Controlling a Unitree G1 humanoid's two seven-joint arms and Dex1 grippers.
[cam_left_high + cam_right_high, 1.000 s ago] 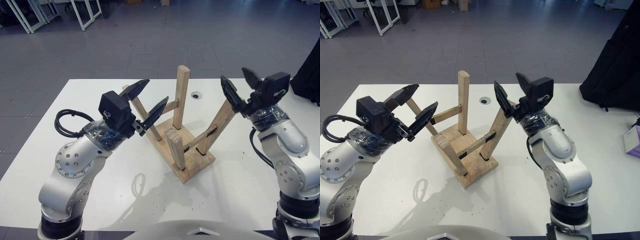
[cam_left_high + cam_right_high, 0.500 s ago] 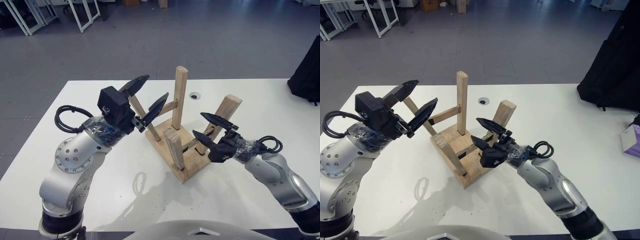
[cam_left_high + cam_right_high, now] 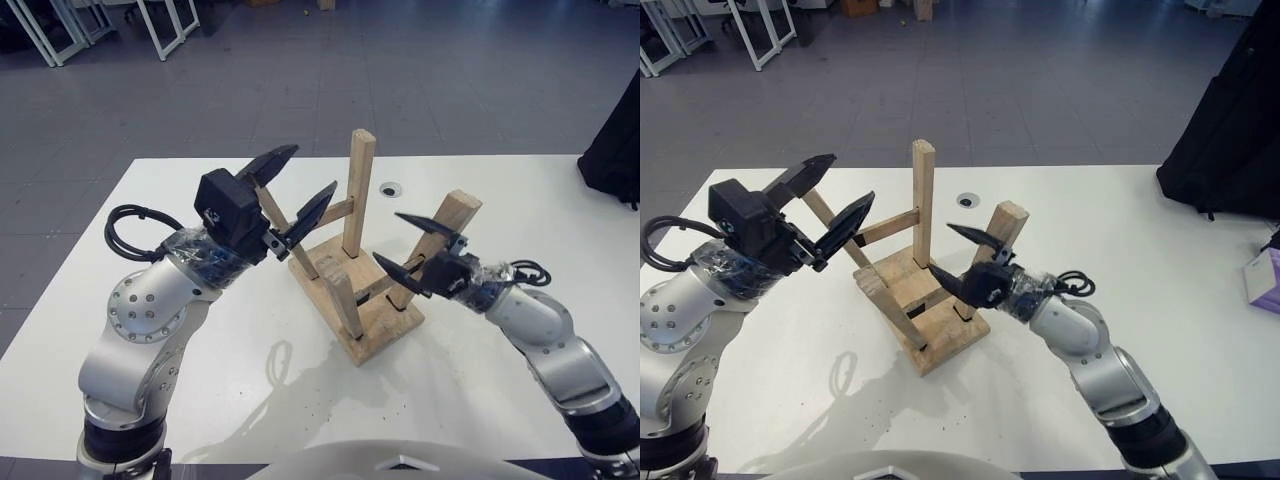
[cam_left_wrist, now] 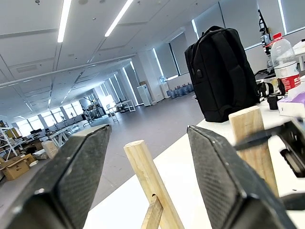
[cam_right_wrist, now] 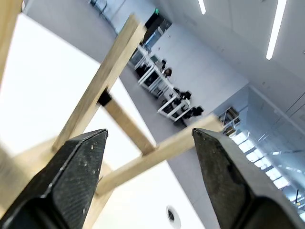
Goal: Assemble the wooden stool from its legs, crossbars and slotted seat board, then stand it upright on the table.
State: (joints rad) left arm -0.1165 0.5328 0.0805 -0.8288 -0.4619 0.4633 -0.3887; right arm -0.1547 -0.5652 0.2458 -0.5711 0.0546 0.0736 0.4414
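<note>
1. I've got a white table (image 3: 520, 195) here, with a small round hole (image 3: 390, 188) near its far edge.
2. Stool (image 3: 345, 300) sits upside down mid-table, seat board (image 3: 388, 322) flat on the top.
3. Purple box (image 3: 1266, 282) way over at the right edge.

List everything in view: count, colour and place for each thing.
table: one, white, in front of the robot
stool: one, pale wood, upside down in the middle of the table
seat board: one, pale wood, flat on the table
legs: four, pale wood, pointing up from the seat board
crossbars: two visible, pale wood, between the legs
cable hole: one, dark, in the table behind the stool
backpack: one, black, on the table, at its far right
box: one, purple, at the table's right edge
bottle: one, clear with a red cap, near the backpack
left gripper: one, black, open, above the left leg
right gripper: one, black, open, close to the right leg and its crossbar
</note>
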